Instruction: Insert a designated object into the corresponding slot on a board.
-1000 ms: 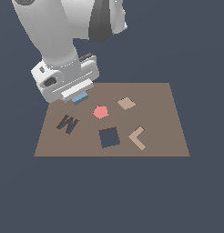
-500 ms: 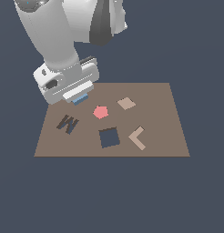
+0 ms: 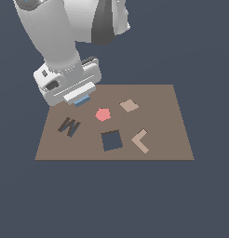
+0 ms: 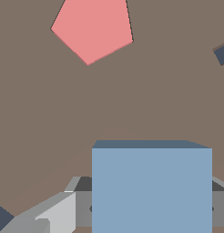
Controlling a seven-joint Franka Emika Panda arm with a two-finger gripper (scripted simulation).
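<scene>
The light-blue square block (image 3: pixel 80 101) shows as a thin blue strip under my gripper (image 3: pixel 79 98), over the board's far corner on the exterior view's left. In the wrist view the block (image 4: pixel 151 189) fills the foreground between my grey fingers (image 4: pixel 54 211), held above the brown board (image 4: pixel 63 118). The gripper is shut on the block. The dark navy square slot (image 3: pixel 111 140) lies near the board's middle front, apart from the gripper. The board (image 3: pixel 172 139) is a flat brown panel.
On the board are a pink pentagon (image 3: pixel 103 114), also in the wrist view (image 4: pixel 92 29), a dark M-shaped cut-out (image 3: pixel 69 126), a tan square tile (image 3: pixel 129 106) and a tan L shape (image 3: pixel 141 141). Around the board is dark blue-grey floor.
The gripper with the block has risen slightly above the board; its place over the far corner is about the same.
</scene>
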